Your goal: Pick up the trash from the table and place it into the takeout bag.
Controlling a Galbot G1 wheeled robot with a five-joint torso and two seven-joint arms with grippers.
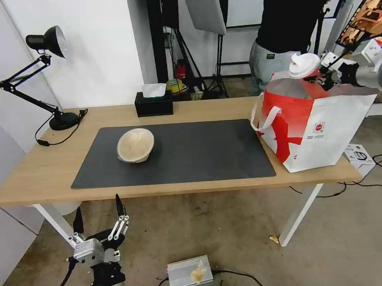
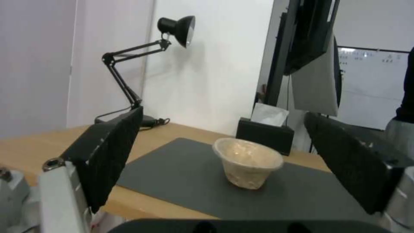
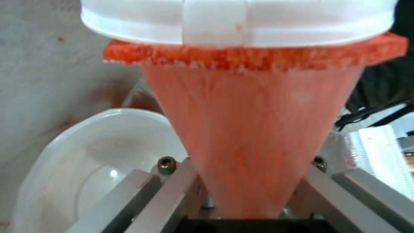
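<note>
A beige pulp bowl stands upright on the dark mat of the light-wood table; the left wrist view shows the bowl too. The takeout bag stands at the table's right end. My right gripper is shut on the red drink cup, whose white dome lid sits at the bag's mouth. Below the cup, inside the foil lining, rests the white plastic bowl. My left gripper is open in front of the table's front edge, above the height of the table top, apart from the pulp bowl.
A black desk lamp stands at the table's back left, with a black tissue box at the back middle. On the floor lie a silver box, a small white box and cables.
</note>
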